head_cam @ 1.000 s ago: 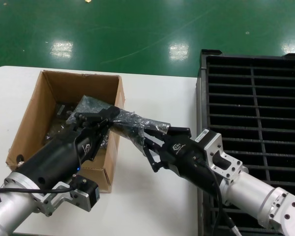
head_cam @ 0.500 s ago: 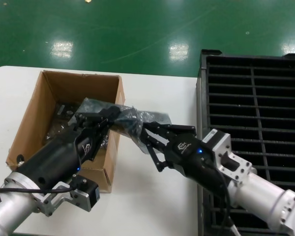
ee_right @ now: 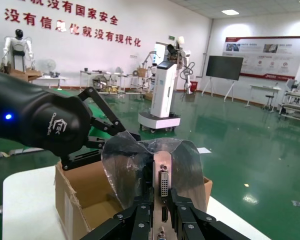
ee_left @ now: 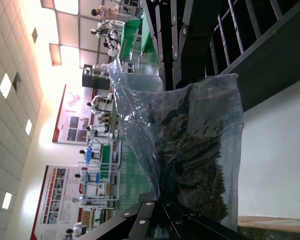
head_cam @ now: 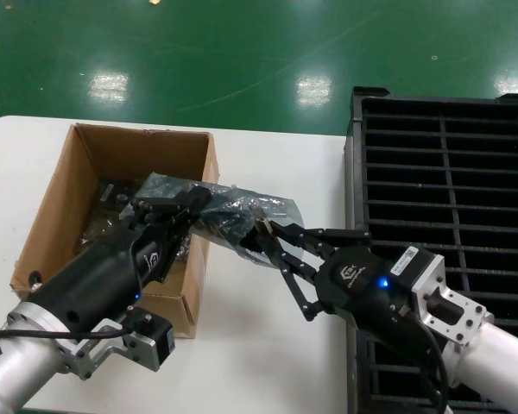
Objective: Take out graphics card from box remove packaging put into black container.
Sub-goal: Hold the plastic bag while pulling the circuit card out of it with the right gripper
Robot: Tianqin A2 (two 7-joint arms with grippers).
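The graphics card (head_cam: pixel 242 226) hangs between my two grippers above the table, beside the brown box (head_cam: pixel 60 216), still partly inside the packaging (head_cam: pixel 263 205), a crinkly grey-silver bag. My left gripper (head_cam: pixel 190 210) is shut on the bag's end over the box's right wall; in the left wrist view the bag (ee_left: pixel 190 135) rises from its closed jaws (ee_left: pixel 162 206). My right gripper (head_cam: pixel 266 237) is shut on the card's silver bracket (ee_right: pixel 163 170), whose port faces the right wrist camera between the fingers (ee_right: pixel 142 210). The black container (head_cam: pixel 449 172) stands to the right.
More dark bagged cards (head_cam: pixel 108 207) lie inside the box. The white table (head_cam: pixel 268 345) runs between box and container. The container's slatted slots (head_cam: pixel 483 224) lie just behind my right arm.
My right gripper has drawn back toward the near right with the bracket, stretching the bag and pulling the card outward. The left gripper has held still.
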